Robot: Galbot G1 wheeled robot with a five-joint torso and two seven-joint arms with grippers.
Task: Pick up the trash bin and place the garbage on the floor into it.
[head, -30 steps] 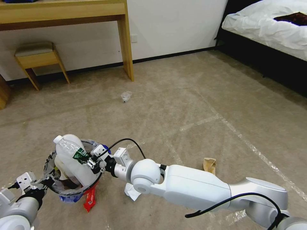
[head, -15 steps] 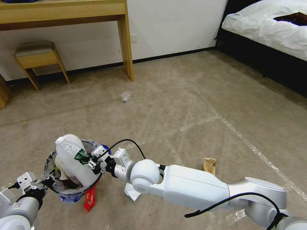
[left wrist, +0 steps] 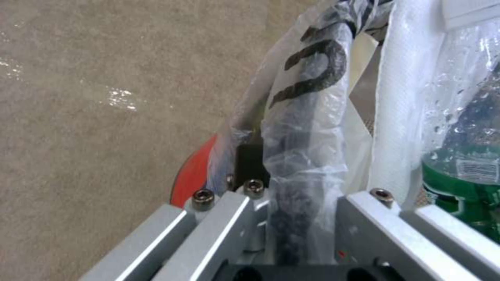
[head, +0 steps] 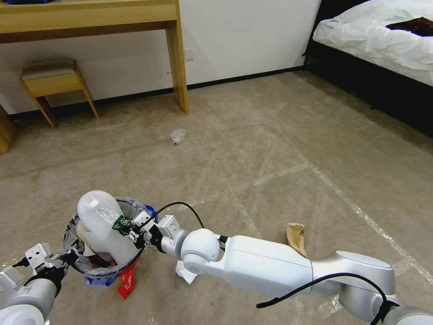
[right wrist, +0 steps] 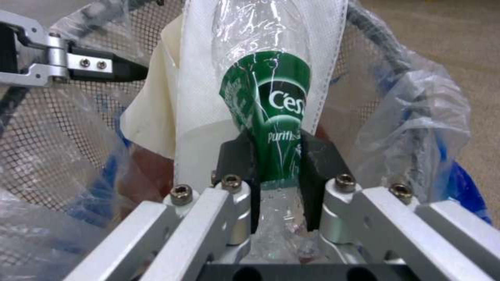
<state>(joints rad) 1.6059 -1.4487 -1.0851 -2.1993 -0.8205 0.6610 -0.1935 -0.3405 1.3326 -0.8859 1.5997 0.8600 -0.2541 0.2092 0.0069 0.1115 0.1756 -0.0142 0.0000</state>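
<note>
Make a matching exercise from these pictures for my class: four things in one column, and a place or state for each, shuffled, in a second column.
Things
1. bottle
2. trash bin
3. cardboard scrap
4. clear plastic scrap

Places or states
A. lies on the carpet near the desk leg
B. pinched at its green label by the right gripper
C. lies on the carpet beside the right arm
D. held at its rim by the left gripper

Pairs: 1-B, 2-D, 3-C, 4-A
</note>
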